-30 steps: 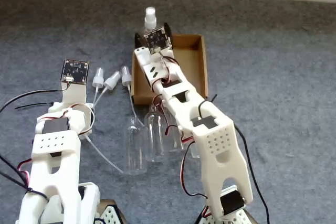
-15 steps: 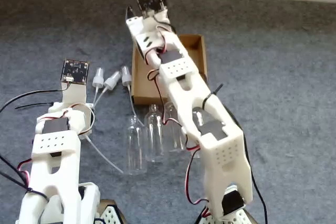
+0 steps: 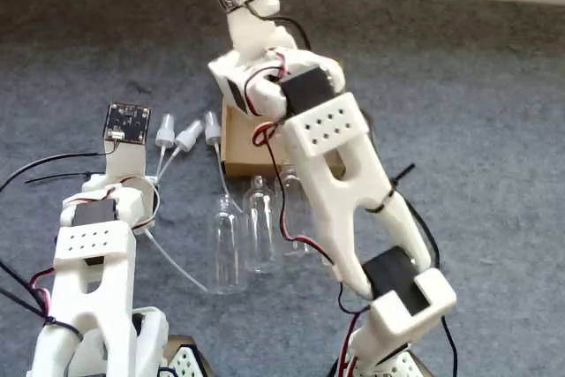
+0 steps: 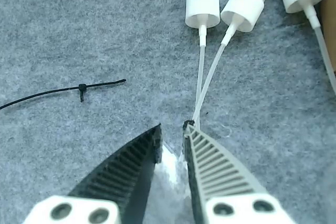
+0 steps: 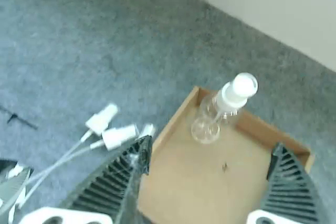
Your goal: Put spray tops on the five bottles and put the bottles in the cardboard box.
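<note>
Left gripper: the left gripper (image 4: 172, 129) sits low over the grey carpet (image 3: 459, 130). Its dark and pale jaws are only a narrow slit apart, and nothing is caught between the tips. A pale patch deeper between the jaws cannot be made out.
Dip tubes: the thin dip tubes (image 4: 200, 66) of two tops run in to the tip of the pale jaw. Whether they touch it or end just beside it cannot be told.
Spray tops: three white spray tops (image 4: 202, 8) lie in a row ahead of this gripper, with their heads away from it and their tubes trailing back. The one nearest the box sends its tube past the gripper on the box side.
Cable tie: a black cable tie (image 4: 79, 87) lies on the carpet, ahead and off to the side away from the box.
Open bottles: four clear open bottles (image 3: 227, 249) lie side by side on the carpet between the two arms. Their necks point toward the box, and the one nearest the right arm is hidden under it.
Right gripper: the right gripper (image 5: 211, 146) hangs high over the table with its jaws spread wide, holding nothing.
Cardboard box: the cardboard box (image 5: 199, 187) lies straight below this gripper, framed between its jaws.
Capped bottle: one capped bottle (image 5: 218, 111) is in the box's far corner, well apart from the jaws, its white top toward the far wall. Whether it stands or leans cannot be told.
</note>
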